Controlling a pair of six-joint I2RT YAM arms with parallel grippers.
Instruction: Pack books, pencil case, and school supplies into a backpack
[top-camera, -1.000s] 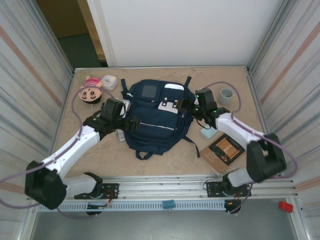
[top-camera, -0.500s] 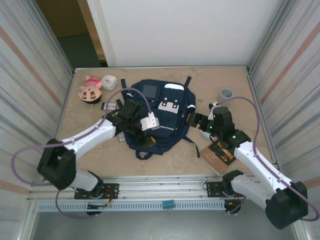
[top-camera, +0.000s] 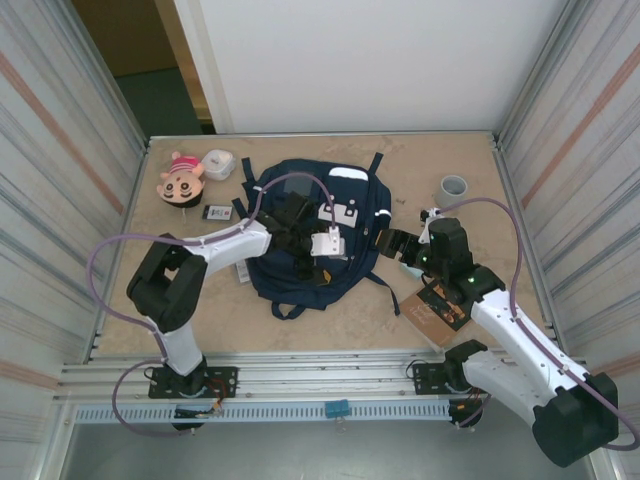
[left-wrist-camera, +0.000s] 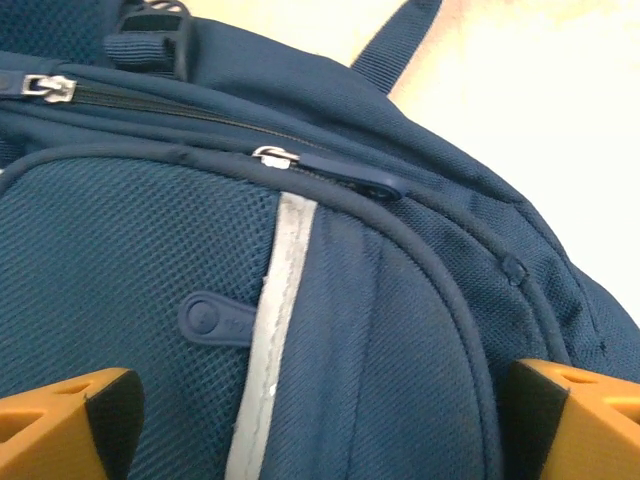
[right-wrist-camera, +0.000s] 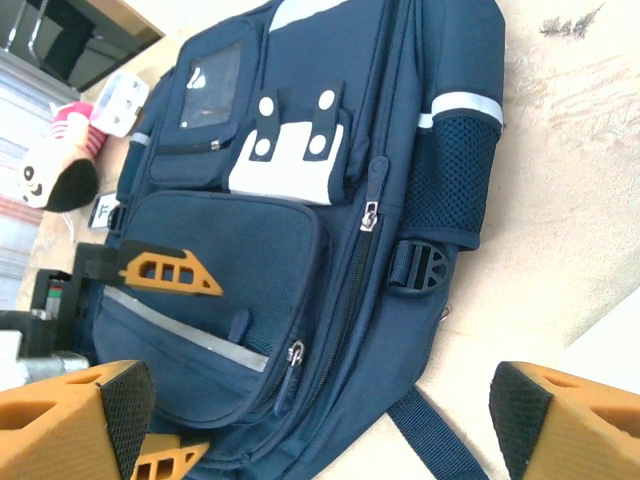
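Note:
The navy backpack (top-camera: 330, 200) lies flat mid-table, front up, its zips closed (right-wrist-camera: 300, 230). My left gripper (top-camera: 312, 262) hangs open low over its front pocket, the orange fingers (left-wrist-camera: 65, 425) wide apart with only pocket fabric and a grey stripe (left-wrist-camera: 270, 330) between them. My right gripper (top-camera: 383, 243) is open beside the backpack's right side, holding nothing (right-wrist-camera: 320, 420). The brown book (top-camera: 440, 305) lies at the front right, partly under the right arm. A pale blue pad (top-camera: 410, 268) peeks out beside it. Two small packets (top-camera: 217, 212) (top-camera: 243, 272) lie left of the backpack. The pencil case is out of view.
A pink doll head (top-camera: 181, 178) and a small white box (top-camera: 218, 163) sit at the back left. At the back right stands a grey cup (top-camera: 454, 187). Metal walls close in both sides of the table (top-camera: 200, 310).
My left arm has swung right, from the backpack's left edge to over its front pocket. My right arm has drawn back off the backpack's upper right corner to its right side.

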